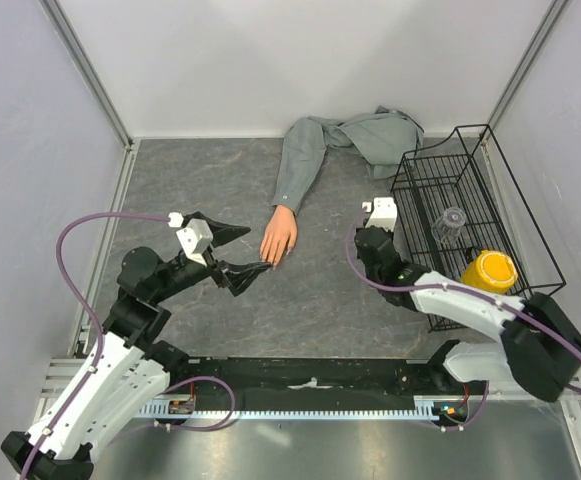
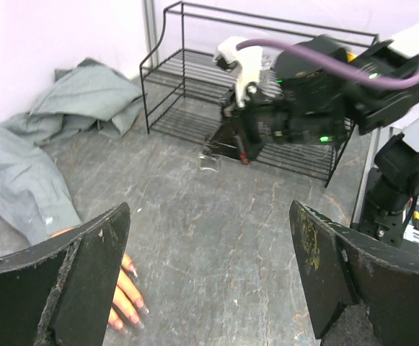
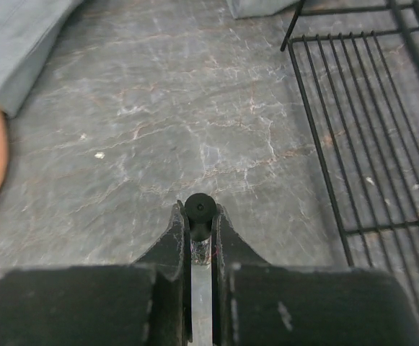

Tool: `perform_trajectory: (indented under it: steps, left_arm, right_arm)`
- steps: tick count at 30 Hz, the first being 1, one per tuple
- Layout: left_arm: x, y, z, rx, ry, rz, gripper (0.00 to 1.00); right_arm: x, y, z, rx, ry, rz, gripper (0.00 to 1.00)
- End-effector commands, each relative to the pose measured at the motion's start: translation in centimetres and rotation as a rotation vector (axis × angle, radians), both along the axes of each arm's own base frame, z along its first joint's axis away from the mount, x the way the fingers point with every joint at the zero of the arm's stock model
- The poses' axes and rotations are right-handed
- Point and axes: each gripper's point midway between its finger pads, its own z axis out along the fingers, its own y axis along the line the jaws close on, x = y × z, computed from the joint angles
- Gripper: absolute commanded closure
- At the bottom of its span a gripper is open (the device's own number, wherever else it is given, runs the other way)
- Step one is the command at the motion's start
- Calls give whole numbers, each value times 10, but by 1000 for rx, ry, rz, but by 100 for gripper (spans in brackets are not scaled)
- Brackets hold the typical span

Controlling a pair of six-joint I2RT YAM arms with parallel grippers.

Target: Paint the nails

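Left gripper point(image 2: 209, 205): released, jaws spread wide, nothing between them. The mannequin hand point(image 1: 280, 238) lies palm down on the grey table point(image 1: 200, 180) just off this gripper's tip. In the left wrist view its fingers show behind the inner edge of the camera-left finger point(image 2: 97, 252), and the nails point(image 2: 141, 311) are small pinkish ovals at the ends, low beside that finger. From above, one black fingertip sits right at the mannequin's fingertips; I cannot tell whether they touch. A grey shirt sleeve point(image 1: 305, 165) runs from the wrist away from the gripper and ends in a crumpled heap. Right gripper point(image 3: 200, 216): clenched on a small black-capped piece point(image 3: 200, 207) with a pale stem showing in the slit below the cap. It hovers low over bare table. The mannequin hand is well apart on its left, only an orange blur at the edge of its own view. A black wire rack point(image 1: 470, 200) stands just to its right and holds a yellow object point(image 1: 488, 270) and a small clear item point(image 1: 452, 222).
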Motion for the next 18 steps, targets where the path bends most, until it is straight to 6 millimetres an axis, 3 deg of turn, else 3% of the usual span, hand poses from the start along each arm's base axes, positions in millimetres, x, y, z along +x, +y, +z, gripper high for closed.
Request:
perform_trajectory:
  steps: [1,6,12,18]
  left_arm:
    - [9,5,-5,24,-21,45,5]
    - [7,4,-4,20,-18,36,5]
    - [6,2,-3,16,-15,21,5]
    - [4,2,-3,14,-16,13,5]
  right_arm:
    - [30,17,6,158,-126,-14,97]
    - [40,18,-27,164,-79,-41,97]
    - [43,22,-50,148,-32,-50,93]
    - [43,23,-59,111,4,-34,75]
